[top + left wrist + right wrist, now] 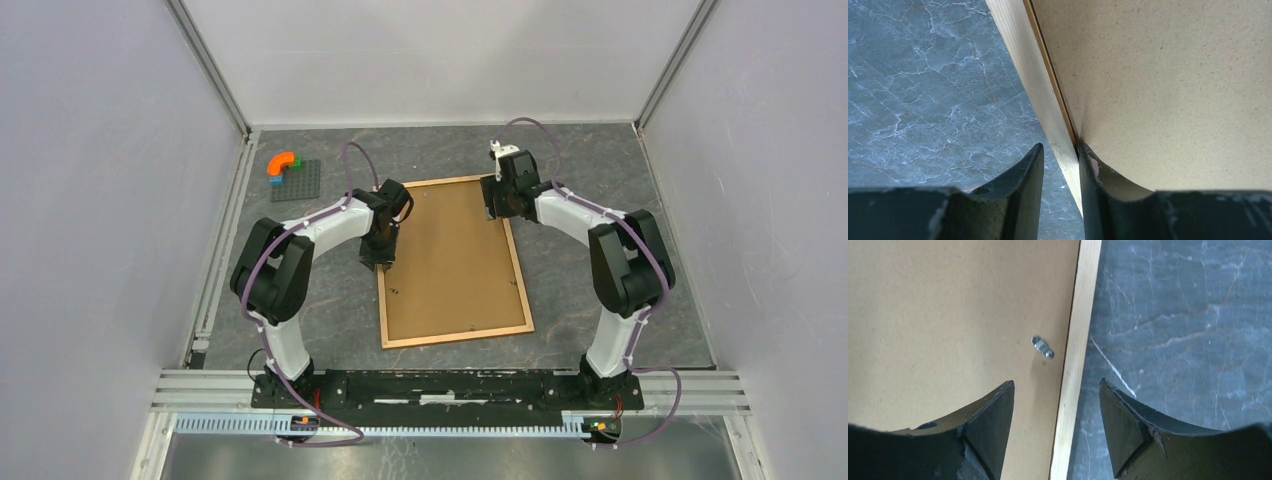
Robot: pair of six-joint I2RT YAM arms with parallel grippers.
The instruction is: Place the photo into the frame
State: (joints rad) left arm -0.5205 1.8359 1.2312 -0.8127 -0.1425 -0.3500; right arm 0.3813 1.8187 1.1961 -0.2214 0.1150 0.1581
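The frame [521, 290] lies face down in the middle of the table, its brown backing board [455, 270] facing up. The photo is out of view. My left gripper [378, 262] is low over the frame's left side. In the left wrist view its jaws [1061, 147] stand narrowly open astride the pale wood moulding [1025, 65]; the right finger touches the moulding's inner edge and the left finger stands apart from it over the table. My right gripper [492, 205] is at the frame's upper right, jaws [1056, 381] wide open astride the moulding [1080, 325], gripping nothing.
A small metal clip [1042, 347] sits on the backing board [948, 315] near the right moulding. A grey baseplate [297, 180] with an orange curved brick [283, 161] lies at the back left. White walls close in the marbled grey table [600, 160] on three sides.
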